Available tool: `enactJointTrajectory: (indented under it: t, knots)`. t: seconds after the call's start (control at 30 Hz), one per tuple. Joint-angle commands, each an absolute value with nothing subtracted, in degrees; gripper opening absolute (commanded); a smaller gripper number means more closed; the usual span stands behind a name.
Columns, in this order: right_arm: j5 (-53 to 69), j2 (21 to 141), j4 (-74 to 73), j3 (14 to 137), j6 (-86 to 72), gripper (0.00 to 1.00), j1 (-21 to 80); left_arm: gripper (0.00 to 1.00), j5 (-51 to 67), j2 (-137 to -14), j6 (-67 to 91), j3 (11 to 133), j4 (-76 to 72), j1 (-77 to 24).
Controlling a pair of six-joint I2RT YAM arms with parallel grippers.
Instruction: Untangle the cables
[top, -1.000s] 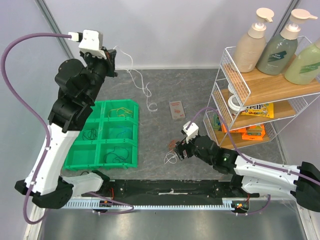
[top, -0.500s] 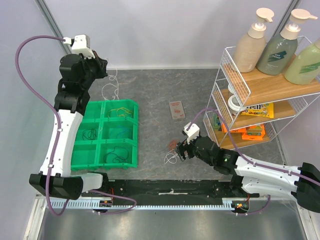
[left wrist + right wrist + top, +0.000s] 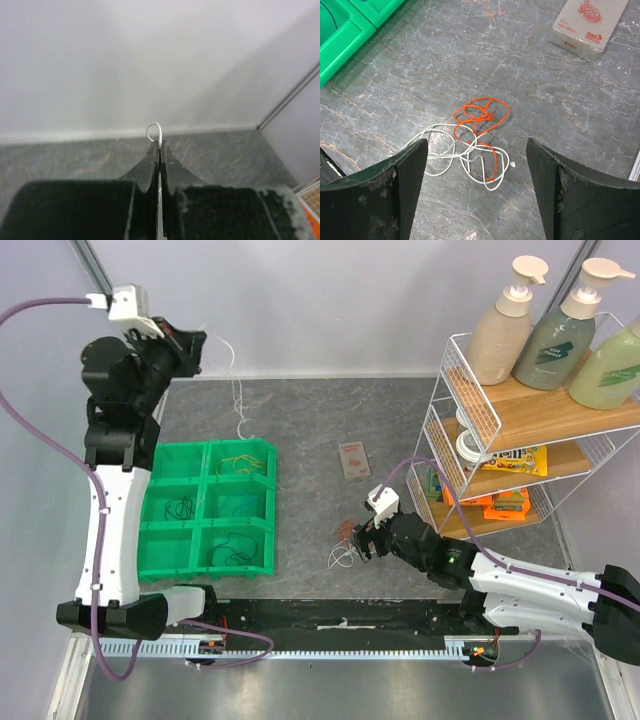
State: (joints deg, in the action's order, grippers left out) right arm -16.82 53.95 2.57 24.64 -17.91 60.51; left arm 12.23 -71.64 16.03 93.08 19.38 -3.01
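Grey marbled tabletop: at far left, the left gripper pinches a thin white cable dangling high; its tiny gripped loop could slip out. Rightward, the right gripper gapes over a knotted orange-and-white wire tangle, and may grab both strands.

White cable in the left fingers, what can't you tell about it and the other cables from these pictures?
- White cable, left wrist: only a loop shows above the shut left fingers; they hide the rest.
- Same cable, top view: too thin to tell whether its lower end touches the table.
- Tangle, top view: too small to trace which strand crosses which.
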Motion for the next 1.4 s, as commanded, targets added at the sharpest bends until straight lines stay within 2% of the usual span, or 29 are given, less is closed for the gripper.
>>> enactJointTrajectory:
  t: [0.0,0.13,0.73,1.13,1.37]
  knots:
    - [-17.2,53.3,4.6,23.9,-17.8,0.87,60.3,0.02,16.1,-70.8,18.3,100.4,15.8,-2.8]
    - [-17.1,52.9,4.7,23.7,-17.8,0.87,60.3,0.02,16.8,-70.7,18.4,101.4,16.5,-2.8]
    - [-17.0,51.5,4.6,22.9,-18.3,0.87,60.2,0.02,15.1,-70.0,17.8,89.8,14.3,-2.2]
    - [-17.0,53.3,5.3,23.6,-17.9,0.88,60.3,0.02,15.6,-69.8,17.3,96.9,16.4,-2.1]
    - [-17.1,53.3,5.4,23.4,-17.9,0.87,60.2,0.02,16.7,-70.2,18.2,97.0,15.8,-2.1]
